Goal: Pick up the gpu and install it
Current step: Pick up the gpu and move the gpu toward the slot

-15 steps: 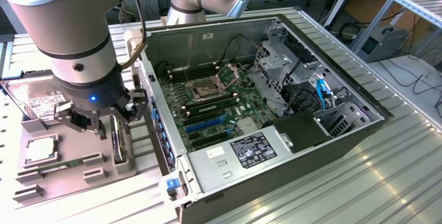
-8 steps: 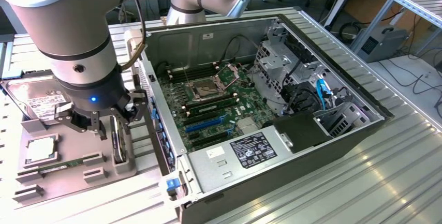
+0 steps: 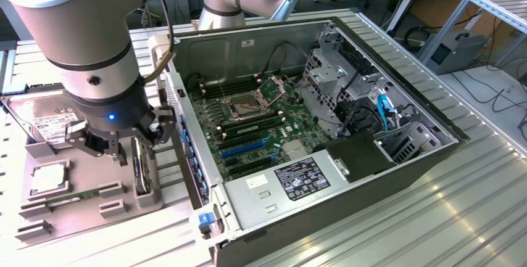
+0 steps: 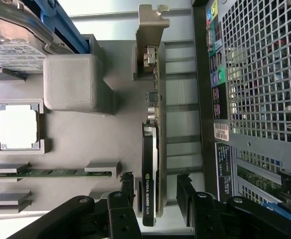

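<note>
The gpu (image 3: 145,169) stands on edge in a slot of the grey holder (image 3: 82,217), to the exterior view's left of the open computer case (image 3: 346,217). It is a thin dark card with a black cooler and a silvery end bracket (image 4: 151,22). My gripper (image 3: 137,153) hangs right over it. In the wrist view the gpu (image 4: 150,169) runs between my two black fingers (image 4: 128,191), one on each side, with a gap on both. My gripper (image 4: 156,193) is open and straddles the card's cooler end without gripping it.
The holder (image 4: 85,134) also carries a silver hard drive (image 3: 41,116), a square processor (image 3: 49,177) and a green memory stick (image 3: 70,198). The case's perforated rear wall (image 4: 264,74) stands close beside the card. Inside lie the motherboard with blue slots (image 3: 247,147) and a drive cage (image 3: 337,76).
</note>
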You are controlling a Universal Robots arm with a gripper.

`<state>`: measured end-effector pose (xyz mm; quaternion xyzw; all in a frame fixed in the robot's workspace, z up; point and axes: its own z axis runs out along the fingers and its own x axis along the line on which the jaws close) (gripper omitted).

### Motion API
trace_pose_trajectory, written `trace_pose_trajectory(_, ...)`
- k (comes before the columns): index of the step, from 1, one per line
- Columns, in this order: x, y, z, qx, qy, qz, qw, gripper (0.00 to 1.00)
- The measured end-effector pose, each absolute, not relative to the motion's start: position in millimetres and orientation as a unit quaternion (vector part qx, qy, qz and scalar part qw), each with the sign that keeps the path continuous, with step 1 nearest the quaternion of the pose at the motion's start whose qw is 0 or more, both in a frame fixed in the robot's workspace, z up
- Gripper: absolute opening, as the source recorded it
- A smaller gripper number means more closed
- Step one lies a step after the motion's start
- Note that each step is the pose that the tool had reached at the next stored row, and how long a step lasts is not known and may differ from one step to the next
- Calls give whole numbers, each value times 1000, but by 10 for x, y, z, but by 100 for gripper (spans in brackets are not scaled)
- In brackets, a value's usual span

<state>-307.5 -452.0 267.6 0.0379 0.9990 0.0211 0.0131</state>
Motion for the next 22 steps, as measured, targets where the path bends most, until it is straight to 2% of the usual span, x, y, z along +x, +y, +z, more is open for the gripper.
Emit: trace_pose_trajectory(22,-3075,-4404,2601,38,999,21,13,48)
